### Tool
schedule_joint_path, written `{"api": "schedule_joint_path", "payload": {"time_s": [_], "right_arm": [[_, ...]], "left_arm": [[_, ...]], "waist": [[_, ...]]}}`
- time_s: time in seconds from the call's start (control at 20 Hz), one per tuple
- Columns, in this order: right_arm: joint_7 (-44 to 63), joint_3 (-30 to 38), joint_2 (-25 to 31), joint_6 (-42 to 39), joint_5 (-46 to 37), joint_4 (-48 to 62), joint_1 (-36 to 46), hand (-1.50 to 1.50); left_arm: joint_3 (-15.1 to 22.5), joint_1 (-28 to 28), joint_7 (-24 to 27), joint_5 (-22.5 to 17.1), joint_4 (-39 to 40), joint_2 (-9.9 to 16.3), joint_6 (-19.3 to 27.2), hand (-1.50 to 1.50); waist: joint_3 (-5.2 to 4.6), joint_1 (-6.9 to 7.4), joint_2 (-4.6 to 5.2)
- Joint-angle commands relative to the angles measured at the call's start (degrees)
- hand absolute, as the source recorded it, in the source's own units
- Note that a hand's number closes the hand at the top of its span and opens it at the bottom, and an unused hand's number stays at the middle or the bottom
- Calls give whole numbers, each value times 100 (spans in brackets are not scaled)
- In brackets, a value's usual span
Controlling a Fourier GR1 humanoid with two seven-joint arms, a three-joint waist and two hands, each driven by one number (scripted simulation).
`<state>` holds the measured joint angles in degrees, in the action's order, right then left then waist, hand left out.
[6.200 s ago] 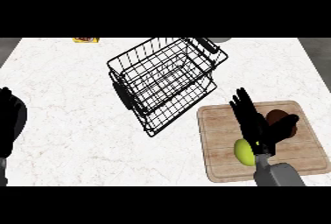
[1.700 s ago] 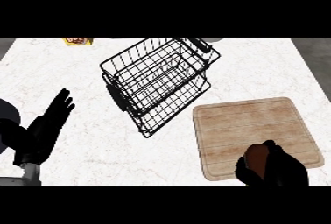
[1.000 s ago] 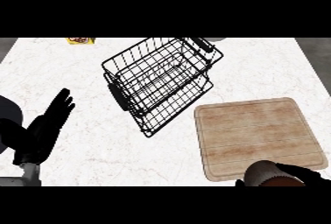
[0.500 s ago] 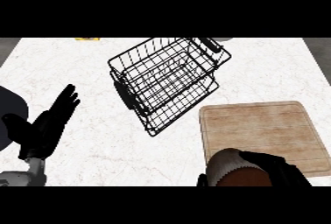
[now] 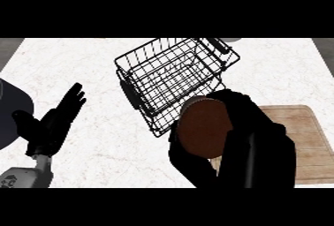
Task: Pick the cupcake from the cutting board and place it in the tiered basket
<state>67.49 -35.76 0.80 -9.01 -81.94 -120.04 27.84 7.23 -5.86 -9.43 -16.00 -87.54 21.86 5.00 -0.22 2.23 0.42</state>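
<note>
- The right hand (image 5: 251, 145) fills the lower middle of the head view, and its black fingers and thumb are curled round the cupcake (image 5: 204, 129).
- The cupcake shows as a brown oval with a thin pale rim at its top edge; it is inside the grasp, held up above the counter, and it is not on the cutting board (image 5: 303, 145).
- In the view the cupcake overlaps the lower right corner of the tiered basket (image 5: 173, 75). Whether it touches the wire I cannot tell.
- The tiered basket is made of black wire and stands on the white marble counter (image 5: 78, 62), a little tilted in the view, with its upper tier toward the top right.
- The cutting board is a light wooden one and lies at the right side of the counter; the right hand and its forearm hide the left part of the board.
- The left hand (image 5: 55, 121) is at the left side of the view, well apart from the basket. Its fingers are straight and close together, pointing up and a little to the right, and they hold nothing.
- The grey left forearm (image 5: 26, 176) comes in from the lower left corner.
- A dark rounded shape (image 5: 9, 112) is at the left edge, partly behind the left hand; what it is I cannot tell.
</note>
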Motion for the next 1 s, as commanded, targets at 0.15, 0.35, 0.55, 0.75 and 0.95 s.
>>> {"api": "schedule_joint_path", "payload": {"time_s": [0.15,0.35,0.55,0.75,0.95], "right_arm": [[1407,747,-76,22,1142,1368,1654,150],[1453,1249,-76,269,1414,2135,2030,150],[1664,1002,-76,699,1557,2709,2228,150],[1573,1030,-76,1054,1630,3503,2726,150],[1303,1210,-76,1389,1517,4049,2620,150]], "left_arm": [[31,-209,-67,46,77,-161,57,0],[106,96,45,100,-35,-126,-42,0],[-128,-118,-147,-30,12,24,-124,0],[-10,-92,-264,146,-181,-96,66,0],[-239,80,-121,-51,-205,18,-153,0]], "waist": [[5,34,-14],[8,97,-21],[11,41,-28],[15,43,-28],[17,28,-27]]}}
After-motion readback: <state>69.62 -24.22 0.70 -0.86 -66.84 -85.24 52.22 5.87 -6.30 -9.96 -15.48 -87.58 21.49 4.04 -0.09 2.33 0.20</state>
